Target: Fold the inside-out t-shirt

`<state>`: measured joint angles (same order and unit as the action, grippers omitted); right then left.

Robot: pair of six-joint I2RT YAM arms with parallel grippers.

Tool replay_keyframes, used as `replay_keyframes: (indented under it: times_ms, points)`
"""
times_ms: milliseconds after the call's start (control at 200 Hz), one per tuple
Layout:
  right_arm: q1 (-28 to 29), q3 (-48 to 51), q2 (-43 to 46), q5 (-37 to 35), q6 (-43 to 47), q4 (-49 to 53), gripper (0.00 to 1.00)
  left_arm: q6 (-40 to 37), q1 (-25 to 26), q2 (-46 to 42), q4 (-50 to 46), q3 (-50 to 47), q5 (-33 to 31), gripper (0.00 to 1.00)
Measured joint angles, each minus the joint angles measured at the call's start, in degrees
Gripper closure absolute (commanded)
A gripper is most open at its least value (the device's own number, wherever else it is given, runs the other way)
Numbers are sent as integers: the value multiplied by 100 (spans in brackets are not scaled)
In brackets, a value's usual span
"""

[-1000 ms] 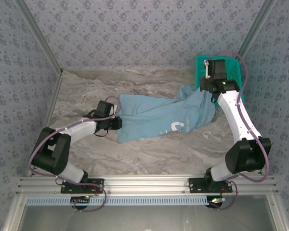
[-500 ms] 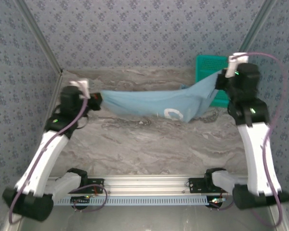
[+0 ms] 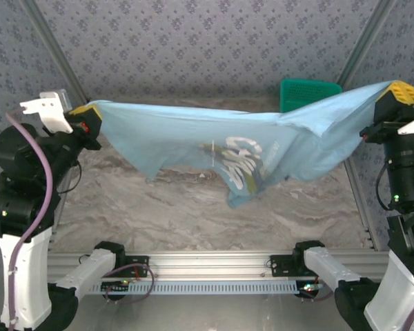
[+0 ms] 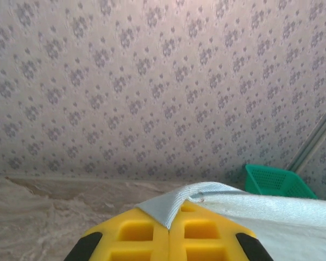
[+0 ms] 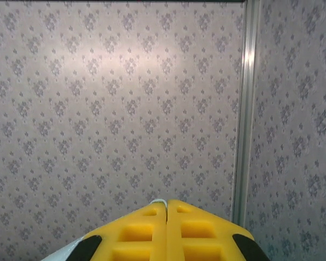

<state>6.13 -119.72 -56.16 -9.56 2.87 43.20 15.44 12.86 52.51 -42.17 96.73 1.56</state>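
Note:
The light-blue inside-out t-shirt [image 3: 193,134] hangs in the air, stretched between both arms high above the marble table, with its whitish print [image 3: 240,160] sagging near the middle. My left gripper [image 3: 90,117] is shut on the shirt's left end; in the left wrist view a fold of the t-shirt [image 4: 217,198] is pinched between its yellow fingers [image 4: 136,234]. My right gripper [image 3: 400,93] is shut on the right end, and a thin edge of the t-shirt [image 5: 159,202] peeks from between its yellow fingers [image 5: 201,231].
A teal mesh basket [image 3: 307,93] stands at the back right of the marble table [image 3: 193,207], also seen as the basket [image 4: 277,182] in the left wrist view. Patterned walls close in the back and both sides. A metal rail [image 3: 207,265] carries the arm bases at the near edge.
Both arms have risen and spread apart, lifting the t-shirt off the table and stretching it wide in the air. The left gripper closed on the shirt early in that second.

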Motion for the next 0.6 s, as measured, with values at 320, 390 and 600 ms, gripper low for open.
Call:
replay_keyframes:
  times_ms: [320,390,600]
  points:
    - [-2,-352,-748,-103,251,-96,100,-319,-72,1043,-208,776,-551,100]
    - [-81,-448,-1266,-105,280,-470,100,-302,-372,1735,-234,1141,-422,100]
    - [-275,-1460,-3377,153,140,-1182,100,-164,-962,3993,-118,2966,-107,100]
